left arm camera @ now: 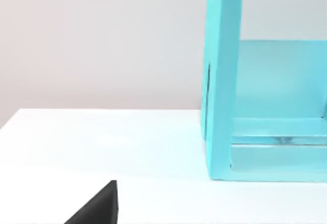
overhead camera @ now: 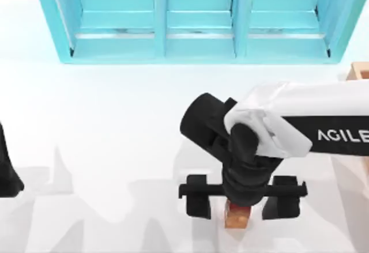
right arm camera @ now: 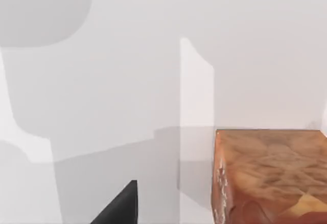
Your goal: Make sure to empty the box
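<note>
right fingers (overhead camera: pixel 237 204): spread wide above a small orange-brown block (overhead camera: pixel 237 217), near edge of the white worktop (overhead camera: pixel 115 126), right of centre; contact cannot be told.
left fingers (overhead camera: pixel 7 175): parked at the left edge; state cannot be told.
box (overhead camera: pixel 360 71): tan corner at the far right edge.
shelf unit (overhead camera: pixel 199 17): turquoise, along the far side.

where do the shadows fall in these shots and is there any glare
Top view: soft grey arm shadows spread over the white table near the right hand. Right wrist view: grey shadow patches lie beside the orange-brown block. Left wrist view: even light, with faint reflections on the turquoise shelf unit.
</note>
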